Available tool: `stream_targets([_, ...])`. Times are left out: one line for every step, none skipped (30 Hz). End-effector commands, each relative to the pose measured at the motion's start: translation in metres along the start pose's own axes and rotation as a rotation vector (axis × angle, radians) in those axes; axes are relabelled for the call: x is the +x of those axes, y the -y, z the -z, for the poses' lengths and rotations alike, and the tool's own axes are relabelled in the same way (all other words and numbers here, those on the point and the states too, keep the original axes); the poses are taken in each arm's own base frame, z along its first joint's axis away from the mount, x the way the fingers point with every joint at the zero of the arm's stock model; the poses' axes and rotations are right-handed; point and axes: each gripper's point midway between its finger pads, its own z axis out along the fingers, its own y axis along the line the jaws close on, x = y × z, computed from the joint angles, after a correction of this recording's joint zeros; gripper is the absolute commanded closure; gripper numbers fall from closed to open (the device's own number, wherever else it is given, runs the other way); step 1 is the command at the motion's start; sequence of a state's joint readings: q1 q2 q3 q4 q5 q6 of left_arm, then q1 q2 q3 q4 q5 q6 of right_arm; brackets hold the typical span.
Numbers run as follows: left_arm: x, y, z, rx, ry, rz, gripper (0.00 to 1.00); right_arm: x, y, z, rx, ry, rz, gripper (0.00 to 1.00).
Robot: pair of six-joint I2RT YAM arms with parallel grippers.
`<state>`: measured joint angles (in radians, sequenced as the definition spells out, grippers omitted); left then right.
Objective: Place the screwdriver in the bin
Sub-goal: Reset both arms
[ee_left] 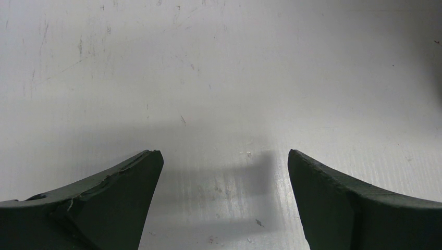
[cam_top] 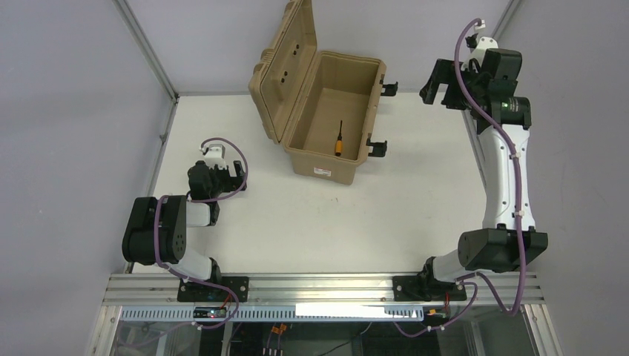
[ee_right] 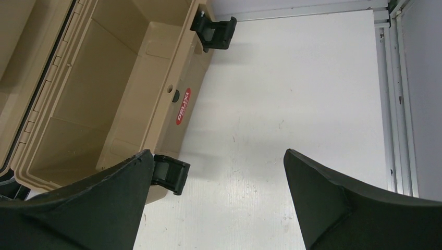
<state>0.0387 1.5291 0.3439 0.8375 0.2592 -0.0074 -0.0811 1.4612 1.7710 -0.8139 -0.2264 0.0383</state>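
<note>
The screwdriver [cam_top: 340, 141], orange-handled with a thin black shaft, lies on the floor of the bin [cam_top: 324, 170], a tan hard case with its ribbed lid [cam_top: 285, 67] swung up and open. My right gripper [cam_top: 439, 94] hangs open and empty, raised to the right of the bin. In the right wrist view the right gripper [ee_right: 218, 151] is spread over bare table beside the bin's wall [ee_right: 156, 94]; the screwdriver is hidden there. My left gripper [cam_top: 236, 172] sits low at the left, apart from the bin. The left gripper [ee_left: 224, 152] is open over bare table.
Two black latches [cam_top: 377, 147] [cam_top: 389, 87] stick out from the bin's right side. Grey walls and a metal frame [cam_top: 152, 55] close in the white table [cam_top: 415, 193]. An aluminium rail [ee_right: 398, 104] runs along the table's near edge.
</note>
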Motion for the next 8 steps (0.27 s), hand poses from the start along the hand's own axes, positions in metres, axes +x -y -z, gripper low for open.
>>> stream_targets([-0.0188,0.0001,-0.0015,0.0,0.058,-0.024,0.01,-0.0229,-0.0114,0.0191,-0.039,0.106,0.043,0.01])
stream_targets([-0.0194,0.0002,-0.0015,0.0,0.06,-0.024,0.01,-0.0228,-0.0111,0.0187,-0.039,0.108,0.045,0.01])
stream_targets([-0.0191,0.0002,-0.0015,0.0,0.059,-0.023,0.01,-0.0231,-0.0111,0.019,-0.039,0.11,0.045,0.01])
stream_targets([-0.0187,0.0003,-0.0015,0.001,0.058,-0.023,0.01,-0.0234,-0.0113,0.019,-0.039,0.111,0.046,0.01])
stream_targets([-0.0191,0.0002,-0.0014,0.0,0.059,-0.023,0.01,-0.0236,-0.0113,0.0185,-0.04,0.11,0.047,0.01])
stream_targets([-0.0191,0.0002,-0.0014,0.0,0.059,-0.023,0.01,-0.0231,-0.0105,0.0173,-0.036,0.105,0.046,0.01])
stream_targets([-0.0187,0.0002,-0.0015,0.0,0.058,-0.022,0.01,-0.0239,-0.0097,0.0177,-0.031,0.105,0.047,0.01])
stream_targets([-0.0189,0.0002,-0.0015,0.0,0.059,-0.023,0.01,-0.0241,-0.0088,0.0179,-0.026,0.106,0.048,0.01])
